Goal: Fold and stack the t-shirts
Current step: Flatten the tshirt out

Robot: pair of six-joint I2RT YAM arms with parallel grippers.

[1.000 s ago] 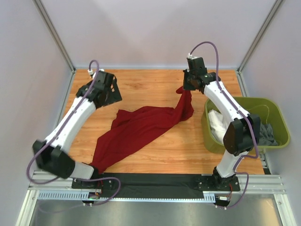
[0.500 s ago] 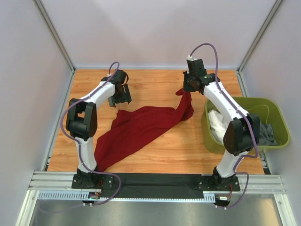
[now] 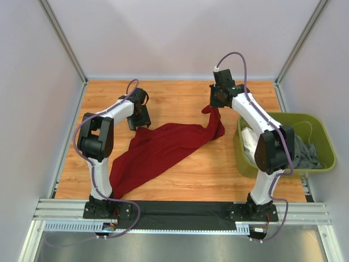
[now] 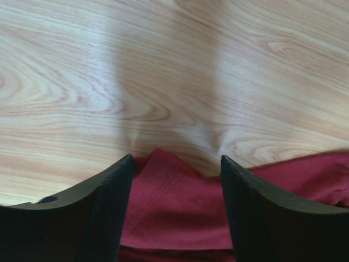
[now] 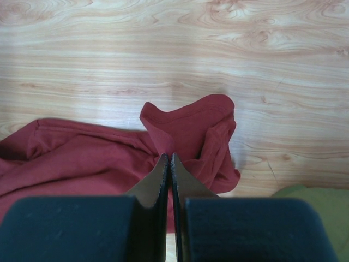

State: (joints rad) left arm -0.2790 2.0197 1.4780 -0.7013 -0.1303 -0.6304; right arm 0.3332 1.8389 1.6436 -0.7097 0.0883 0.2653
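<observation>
At the far left, the left gripper (image 3: pixel 139 117) has its fingers (image 4: pixel 103 213) spread, with a corner of the dark red t-shirt (image 3: pixel 163 147) lying between them on the wooden table (image 3: pixel 180 93). The shirt sprawls from near left to far right. There the right gripper (image 3: pixel 214 103), jaws pressed together, pinches its raised edge. Further right, the olive-green tub (image 3: pixel 313 119) holds a white t-shirt (image 3: pixel 251 143) and a dark grey t-shirt (image 3: pixel 310 155).
</observation>
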